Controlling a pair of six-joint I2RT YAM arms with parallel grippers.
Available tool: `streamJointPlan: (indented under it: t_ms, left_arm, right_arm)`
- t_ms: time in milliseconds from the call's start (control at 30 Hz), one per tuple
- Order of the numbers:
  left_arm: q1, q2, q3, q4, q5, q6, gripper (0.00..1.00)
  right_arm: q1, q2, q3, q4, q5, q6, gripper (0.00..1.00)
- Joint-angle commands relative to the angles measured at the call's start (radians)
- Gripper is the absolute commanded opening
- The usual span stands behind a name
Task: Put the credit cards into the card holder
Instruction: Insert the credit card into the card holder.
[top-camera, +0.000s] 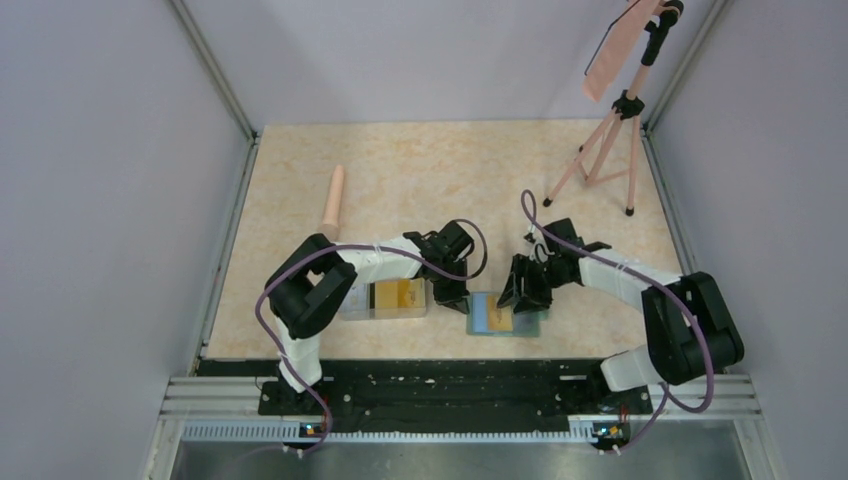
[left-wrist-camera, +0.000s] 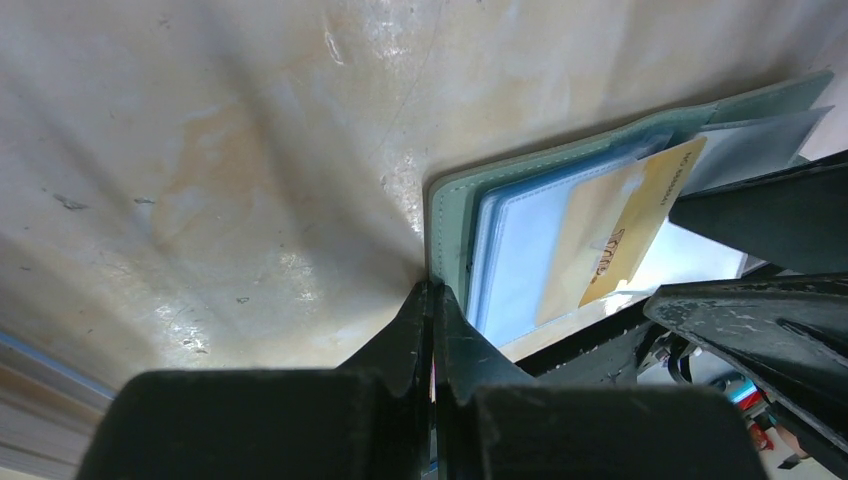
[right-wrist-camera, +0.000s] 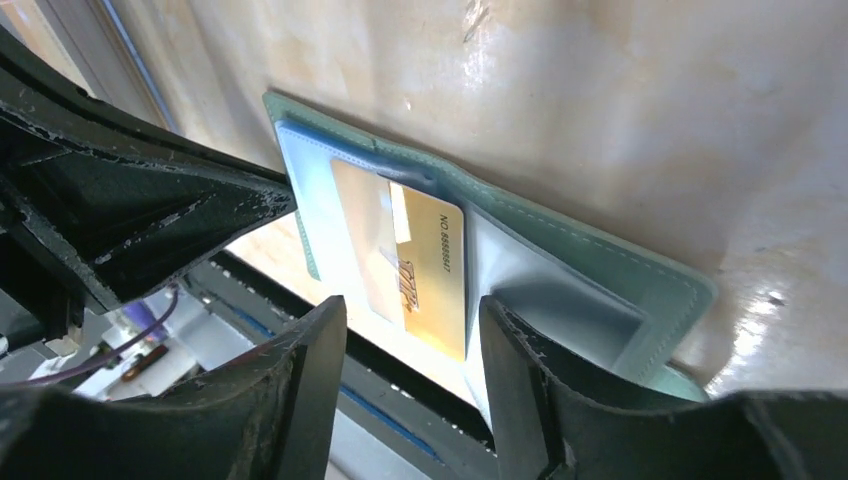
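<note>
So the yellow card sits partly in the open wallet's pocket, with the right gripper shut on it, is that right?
Not quite: the right gripper is open, its jaws apart either side of the yellow card, as the right wrist view shows. The rest holds.

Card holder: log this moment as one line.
muted-green folding card holder: open | yellow-orange plastic card: partly inserted in holder | left gripper: shut at holder's edge | right gripper: open, straddling card

You have one green card holder (right-wrist-camera: 600, 255) and one yellow-orange credit card (right-wrist-camera: 425, 265) showing in its pocket. Count one clear plastic box (top-camera: 385, 314) of yellow cards (top-camera: 398, 294), their number unclear. There is also one peach rod (top-camera: 333, 195) and one tripod (top-camera: 605, 150).
</note>
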Motion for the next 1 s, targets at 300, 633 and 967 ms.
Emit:
streamJointPlan:
  t_ms: [300, 633, 967]
  left_arm:
    - [-0.012, 0.052, 0.000, -0.022, -0.020, 0.008, 0.00]
    - [-0.015, 0.056, 0.009, -0.024, -0.015, 0.007, 0.00]
    - [-0.016, 0.046, 0.003, -0.035, -0.029, 0.007, 0.00]
  right_arm:
    - [0.060, -0.011, 0.068, -0.092, 0.086, -0.030, 0.52]
    - [0.130, 0.064, 0.102, -0.015, 0.000, 0.046, 0.33]
    - [0.145, 0.028, 0.166, -0.143, 0.200, -0.011, 0.43]
